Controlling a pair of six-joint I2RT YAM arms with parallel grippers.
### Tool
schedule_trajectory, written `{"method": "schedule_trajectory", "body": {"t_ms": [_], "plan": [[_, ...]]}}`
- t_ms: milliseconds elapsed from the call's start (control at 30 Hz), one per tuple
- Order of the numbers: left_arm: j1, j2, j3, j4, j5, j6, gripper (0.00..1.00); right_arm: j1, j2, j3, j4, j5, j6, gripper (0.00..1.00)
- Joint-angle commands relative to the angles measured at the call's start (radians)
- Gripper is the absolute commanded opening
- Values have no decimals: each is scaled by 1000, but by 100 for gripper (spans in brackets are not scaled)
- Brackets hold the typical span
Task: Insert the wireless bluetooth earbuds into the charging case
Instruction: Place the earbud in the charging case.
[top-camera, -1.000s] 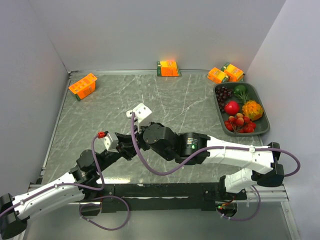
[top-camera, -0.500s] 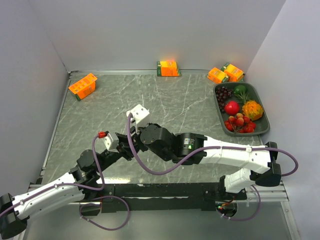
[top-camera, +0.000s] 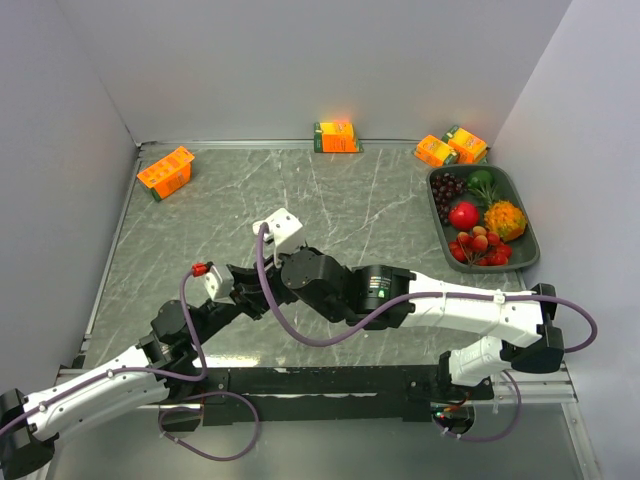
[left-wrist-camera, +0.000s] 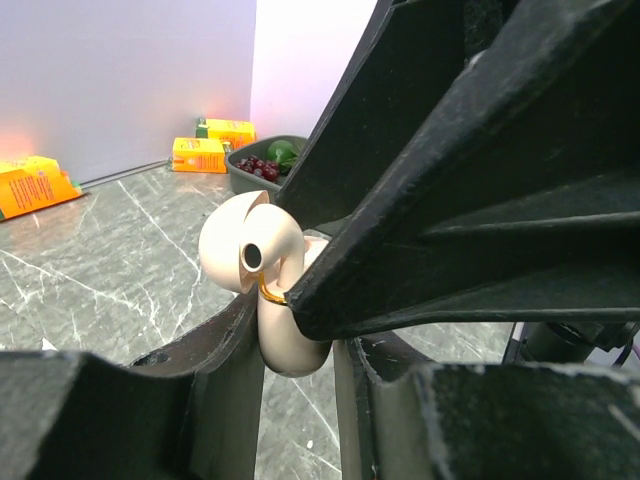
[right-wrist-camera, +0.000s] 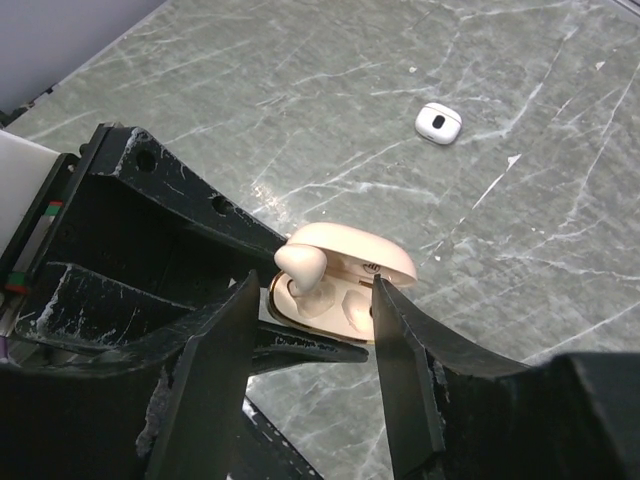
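The beige charging case (right-wrist-camera: 345, 285) is open, lid tipped back, held above the table between my left gripper's fingers (left-wrist-camera: 225, 385). One beige earbud (right-wrist-camera: 300, 268) sits upright in the case's left slot; the right slot is bare. My right gripper (right-wrist-camera: 312, 292) is open, its fingertips (right-wrist-camera: 383, 300) straddling the case without holding anything. In the left wrist view the case (left-wrist-camera: 290, 345) and earbud (left-wrist-camera: 250, 245) show between the fingers of my left gripper (left-wrist-camera: 295, 375), partly behind the right gripper's finger. A white charging case lies on the table. The top view hides the case under the right wrist (top-camera: 305, 272).
A dark tray (top-camera: 520, 262) of fruit stands at the right edge. Orange cartons sit at the back: one at the left (top-camera: 166, 171), one in the middle (top-camera: 337, 136), two at the right (top-camera: 450, 147). Both arms meet over the table's near middle.
The right wrist has shifted slightly left and down over the left gripper; the left gripper has edged a little left. The case stays in the left gripper.
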Motion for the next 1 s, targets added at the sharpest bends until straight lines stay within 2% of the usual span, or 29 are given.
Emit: {"method": "schedule_trajectory", "body": {"t_ms": [0,200,333,533,600,700,733,800,967], "plan": [[-1,-12,21,51,-16,-17,1,6,-62,52,-20,8,27,59],[-1,-15,18,54,-22,-16,1,6,-101,64,-34,2,36,63],[-1,-12,15,64,-23,-18,1,6,-141,57,-17,-40,38,71],[-1,-10,15,64,-25,-18,1,3,-203,18,25,-26,24,73],[-1,-13,13,68,-23,-18,1,-3,-208,9,26,-17,16,72],[-1,-15,9,80,-11,-17,1,-23,-194,18,0,-37,21,66],[-1,-15,7,82,-10,-16,1,-31,-176,29,-14,-41,16,60],[-1,-10,15,70,-11,-15,1,-32,-153,75,-49,-46,-1,57],[-1,-6,18,67,-9,-10,1,-31,-44,179,-150,-47,-30,59]]}}
